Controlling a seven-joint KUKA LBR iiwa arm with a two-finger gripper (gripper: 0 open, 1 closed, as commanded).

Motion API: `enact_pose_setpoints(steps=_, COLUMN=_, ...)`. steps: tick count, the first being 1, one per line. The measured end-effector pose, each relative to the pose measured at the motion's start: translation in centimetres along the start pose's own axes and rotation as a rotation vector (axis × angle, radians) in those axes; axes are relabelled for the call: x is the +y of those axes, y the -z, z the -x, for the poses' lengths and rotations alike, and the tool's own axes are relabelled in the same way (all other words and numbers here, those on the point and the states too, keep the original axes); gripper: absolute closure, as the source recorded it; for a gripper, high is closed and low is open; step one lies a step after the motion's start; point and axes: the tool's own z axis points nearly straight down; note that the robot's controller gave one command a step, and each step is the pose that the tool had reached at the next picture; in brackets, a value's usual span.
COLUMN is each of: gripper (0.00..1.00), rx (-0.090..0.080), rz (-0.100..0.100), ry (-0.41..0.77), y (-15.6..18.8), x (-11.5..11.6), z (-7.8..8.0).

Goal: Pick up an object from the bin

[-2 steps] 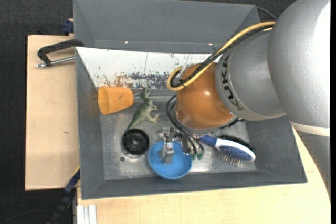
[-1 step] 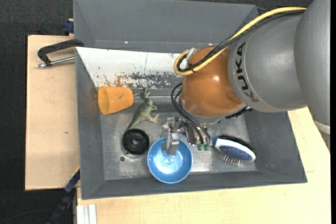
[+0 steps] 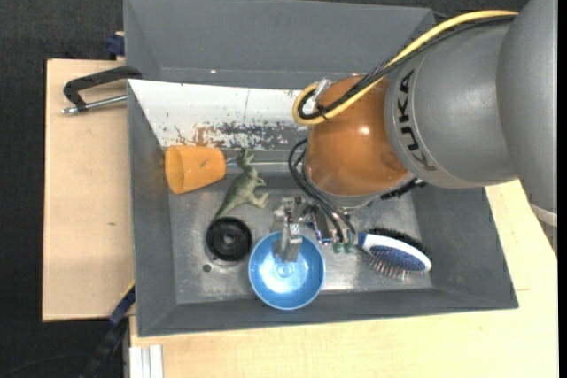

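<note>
The grey metal bin [image 3: 190,217] holds five loose things, all on its floor and none heaped. Nearest the front wall sits a round blue bowl [image 3: 306,281], mouth up. The arm comes in from the right, its wrist wrapped in an orange cover [image 3: 350,142] with a yellow cable [image 3: 416,44] looping over it. The gripper [image 3: 288,254] hangs down from that wrist so that its metal tip lies inside the bowl's rim, over the middle of the hollow. Whether the tip touches the bowl's bottom cannot be told. Nor can it be told whether the pincer is spread or pressed together, since from this angle it reads as one narrow metal piece. Just to the left of the bowl lies a black ring-shaped part [image 3: 229,238], like a small wheel, close to the bowl's rim but apart from it. Behind that lies a green toy dinosaur [image 3: 244,189] on its side, between the ring and an orange plastic cup [image 3: 195,168]. The cup lies on its side near the left wall, and its inside is not visible. To the right of the bowl, partly under the wrist, a blue and white hairbrush [image 3: 396,254] lies on its edge near the front wall, its head pointing to the right.
</note>
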Motion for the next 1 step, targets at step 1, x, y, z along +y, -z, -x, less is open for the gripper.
enact_pose_setpoints(steps=1, gripper=1.00, rx=-0.007, rz=0.001, ry=0.000, y=6.64, x=0.08, z=0.30)
